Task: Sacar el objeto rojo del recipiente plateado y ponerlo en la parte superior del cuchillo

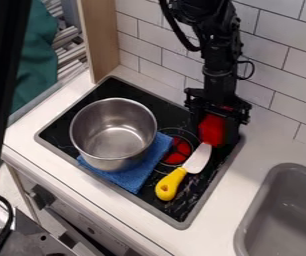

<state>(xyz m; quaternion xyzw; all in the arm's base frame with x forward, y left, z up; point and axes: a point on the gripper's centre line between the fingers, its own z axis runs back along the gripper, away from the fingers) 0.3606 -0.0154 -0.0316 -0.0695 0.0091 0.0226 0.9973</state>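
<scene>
The black gripper (214, 131) hangs low over the stove's back right part, shut on the red object (212, 129). The red object is between its fingers, just beyond the blade tip of the knife (197, 158); whether it touches the blade or the stove, I cannot tell. The knife lies on the stove with its yellow handle toward the front. The silver pot (113, 134), with nothing inside, stands to the left, partly on a blue cloth (137, 172).
The black stove top (112, 90) has a grey raised rim and a red-marked burner (177, 151) between pot and knife. A grey sink (282, 210) is at the lower right. A tiled wall (276, 65) rises behind, and a wooden panel (99, 37) stands at the back left.
</scene>
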